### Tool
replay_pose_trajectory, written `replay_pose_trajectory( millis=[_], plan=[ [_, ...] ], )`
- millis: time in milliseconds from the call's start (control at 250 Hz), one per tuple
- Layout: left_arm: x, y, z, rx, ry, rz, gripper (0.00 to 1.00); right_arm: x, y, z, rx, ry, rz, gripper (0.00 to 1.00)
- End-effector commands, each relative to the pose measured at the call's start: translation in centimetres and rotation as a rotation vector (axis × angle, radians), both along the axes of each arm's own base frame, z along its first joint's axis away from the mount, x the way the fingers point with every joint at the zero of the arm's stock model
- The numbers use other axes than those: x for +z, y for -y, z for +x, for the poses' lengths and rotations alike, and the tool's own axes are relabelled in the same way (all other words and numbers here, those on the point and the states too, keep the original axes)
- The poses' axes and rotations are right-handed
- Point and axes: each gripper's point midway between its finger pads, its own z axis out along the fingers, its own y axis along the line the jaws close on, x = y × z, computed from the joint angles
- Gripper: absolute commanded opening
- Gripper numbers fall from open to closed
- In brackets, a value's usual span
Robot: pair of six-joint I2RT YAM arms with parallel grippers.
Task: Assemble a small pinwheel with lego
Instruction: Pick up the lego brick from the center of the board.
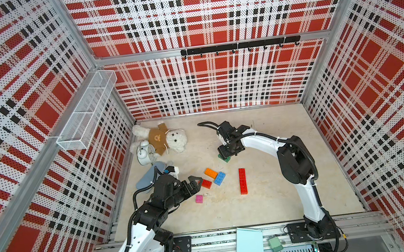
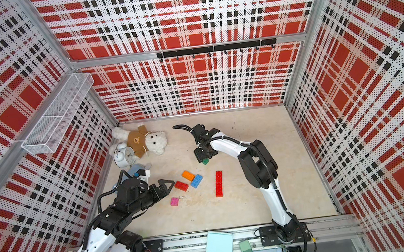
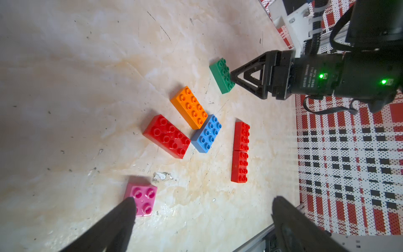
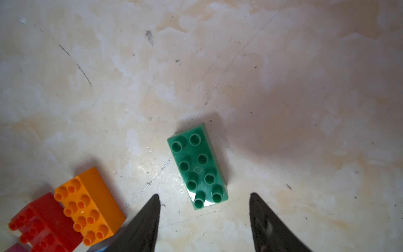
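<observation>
Open worktop [image 1: 269,201] lies right of the end-to-end red bricks [image 1: 242,181]; teddy bear [image 1: 168,139] and alarm clock [image 1: 144,154] crowd the far-left corner.

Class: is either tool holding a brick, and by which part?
Nothing is held. The right tool is open around the end of the green brick, not gripping it; the left tool is open and empty.

The walls [image 1: 209,14] show a red, white and black dotted plaid. The tabletop [image 1: 282,200] is mottled cream. The lego: an orange brick [image 1: 211,173], a blue brick [image 1: 220,178], a green brick [image 4: 197,165], a pink brick [image 1: 199,199], three red bricks [image 1: 243,187]. The teddy bear [image 1: 178,139] is white, its shirt [image 1: 157,138] brown.
</observation>
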Motion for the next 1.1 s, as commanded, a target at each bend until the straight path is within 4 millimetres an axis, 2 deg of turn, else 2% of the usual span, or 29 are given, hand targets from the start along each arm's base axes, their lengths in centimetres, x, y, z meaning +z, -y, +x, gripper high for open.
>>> replay_pose_trajectory(
  millis=[0, 264, 700, 824, 960, 1068, 1096],
  plan=[
    [0.3, 0.2, 0.4, -0.004, 0.013, -0.018, 0.99, 0.0, -0.3, 0.2, 0.057, -0.014, 0.002, 0.66],
    [-0.2, 0.4, 0.8, 0.004, -0.002, -0.025, 1.00, -2.1, -1.1, 0.3, 0.078, -0.064, 0.007, 0.58],
    [-0.6, 0.1, 1.0, 0.009, -0.014, -0.034, 0.99, -2.1, -0.5, 0.9, 0.051, -0.030, -0.040, 0.35],
    [-1.0, 0.0, 1.1, 0.012, -0.023, -0.036, 0.99, -0.4, -0.5, 0.8, 0.035, -0.008, -0.014, 0.29],
    [-0.6, 0.2, 1.4, -0.008, -0.006, -0.027, 1.00, 3.9, -0.1, 0.1, -0.020, 0.046, 0.056, 0.19],
    [0.2, 0.4, 1.7, -0.028, 0.029, -0.027, 0.99, 7.3, 1.7, -1.7, -0.097, 0.088, 0.115, 0.16],
    [0.4, 0.6, 1.8, -0.036, 0.040, -0.034, 0.99, 7.5, 2.3, -2.6, -0.118, 0.083, 0.126, 0.15]
  ],
)
